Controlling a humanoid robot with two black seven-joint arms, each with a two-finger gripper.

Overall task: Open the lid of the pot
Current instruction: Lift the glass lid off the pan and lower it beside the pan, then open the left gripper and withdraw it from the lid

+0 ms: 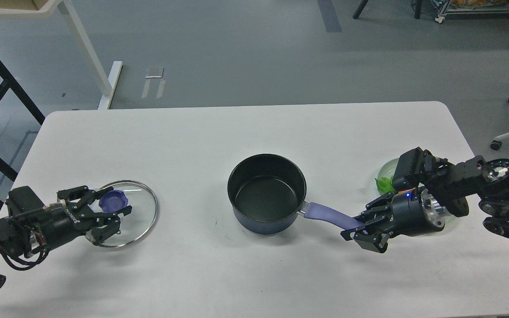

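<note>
The dark blue pot [267, 194] stands uncovered at the table's middle, its black inside showing. Its lavender handle [325, 215] points right and toward me. My right gripper [359, 229] is shut on the handle's end. The glass lid [142, 212] lies flat on the table at the left, purple-blue knob [114, 201] up. My left gripper [108, 204] is low over the lid, its fingers spread on either side of the knob.
A pale green plate [388, 169] with a toy carrot's green leaves [385, 184] sits behind my right wrist. The white table [245, 132] has rounded far corners. Beyond it are the floor, table legs at far left and chair castors at far right.
</note>
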